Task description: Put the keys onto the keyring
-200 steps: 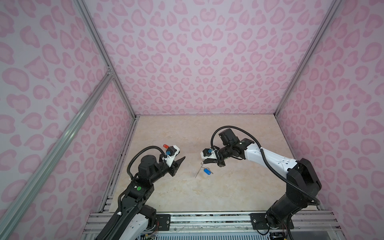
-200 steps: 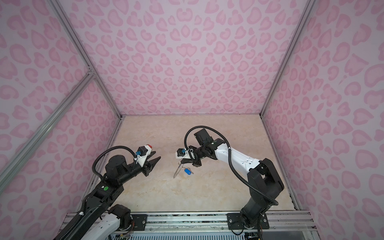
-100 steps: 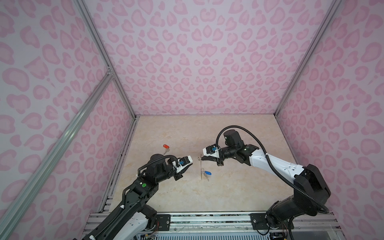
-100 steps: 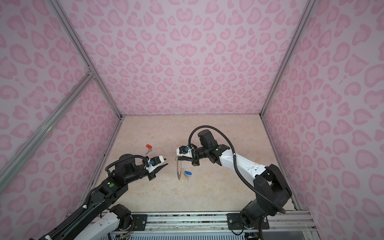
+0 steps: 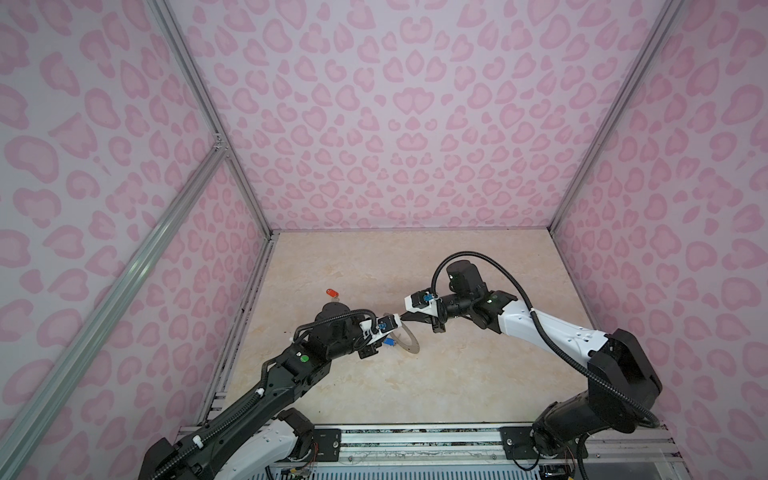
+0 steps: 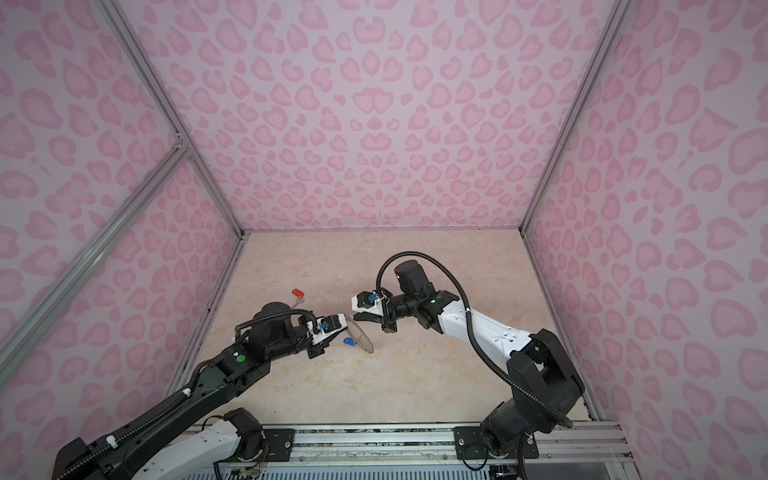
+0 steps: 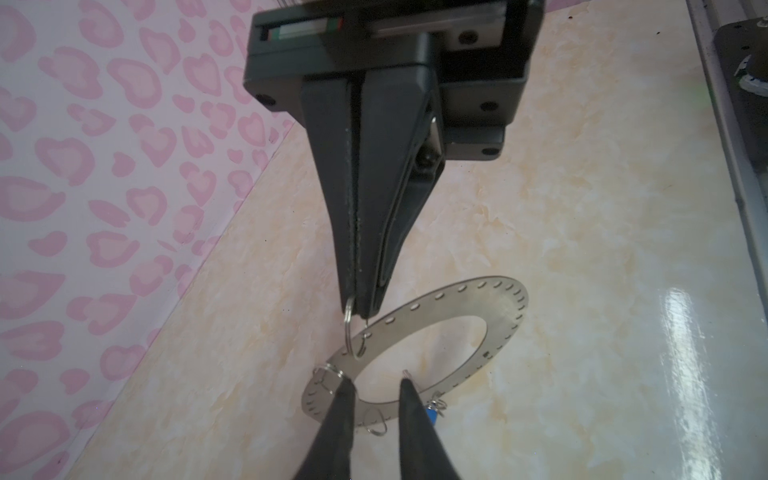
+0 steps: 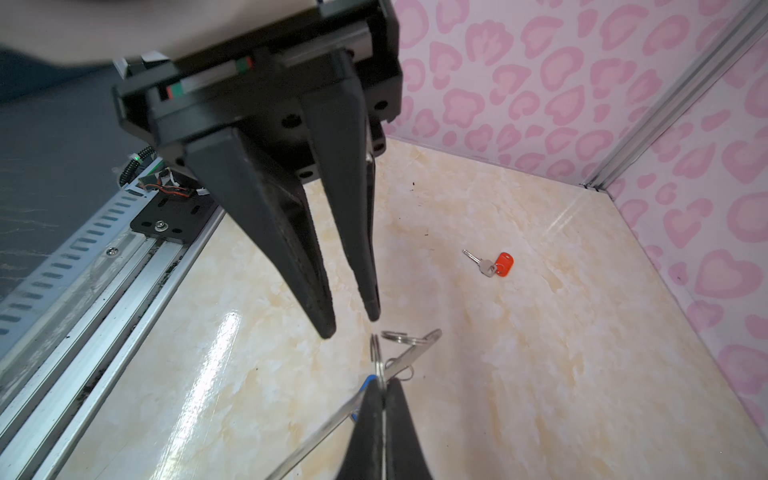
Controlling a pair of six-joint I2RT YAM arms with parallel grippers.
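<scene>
The keyring (image 5: 409, 343) (image 6: 362, 337), a flat grey disc with a wide hole, hangs tilted above the floor. My right gripper (image 5: 405, 319) (image 8: 380, 384) is shut on one of its wire loops (image 7: 351, 316). A key with a blue tag (image 5: 388, 341) (image 7: 432, 415) dangles from the ring's rim. My left gripper (image 5: 395, 328) (image 7: 376, 382) has come up to the ring's near rim (image 7: 374, 405), jaws a little apart and just short of it, nothing between them yet. The other key, with a red-orange tag (image 5: 332, 293) (image 8: 494, 265), lies on the floor behind the left arm.
Pink patterned walls close in the marbled floor (image 5: 415, 270) on three sides. An aluminium rail (image 5: 415, 436) runs along the front edge, and a metal profile (image 5: 249, 299) follows the left wall's foot. The two arms meet nose to nose at mid-floor.
My left arm has swung right, from beside the red-tagged key to the keyring, and its jaws have narrowed. The right gripper has stayed shut on the loop, rising slightly.
</scene>
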